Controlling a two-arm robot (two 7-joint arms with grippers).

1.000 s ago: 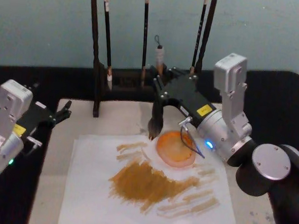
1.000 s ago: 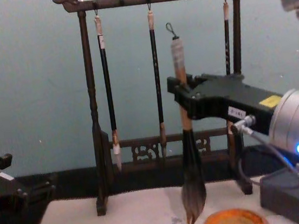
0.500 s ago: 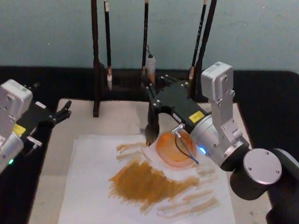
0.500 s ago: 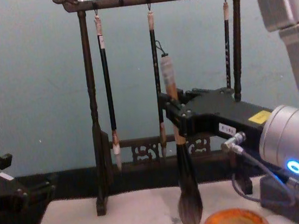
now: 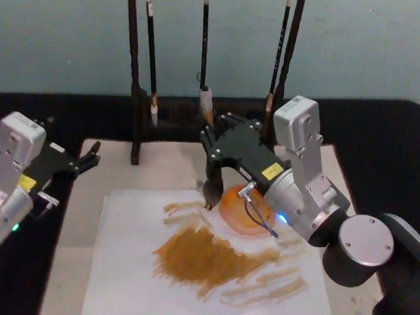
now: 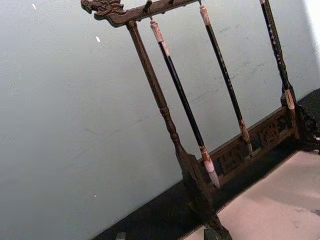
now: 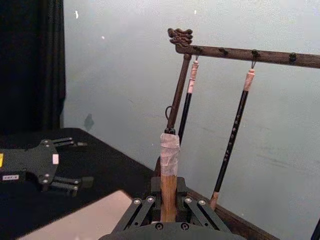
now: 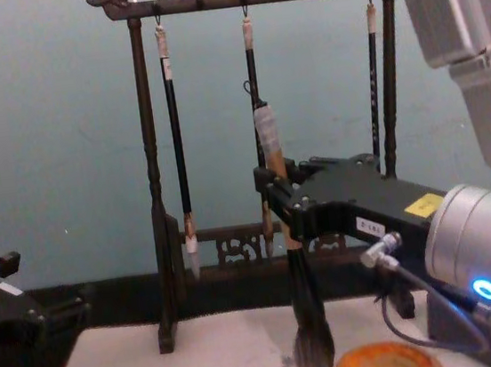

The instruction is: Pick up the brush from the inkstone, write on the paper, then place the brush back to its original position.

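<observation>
Black and parked well off to the left, the left gripper (image 5: 81, 161) idles, fingers spread, while the brush (image 5: 212, 185) stands upright, tip down at the far edge of the paper (image 5: 132, 267), just left of the inkstone (image 5: 233, 205), its handle clamped by the right gripper (image 5: 211, 149).

The black tabletop (image 5: 383, 132) carried a beige mat (image 5: 72, 256) across its middle. A white paper (image 5: 131, 281) lay flat on the mat and bore brown strokes (image 5: 204, 257) over its centre. A round orange inkstone (image 5: 231, 212) rested on the far right part of the paper. A dark wooden brush rack (image 5: 136, 124) stood at the mat's far edge, its left foot on the mat.
</observation>
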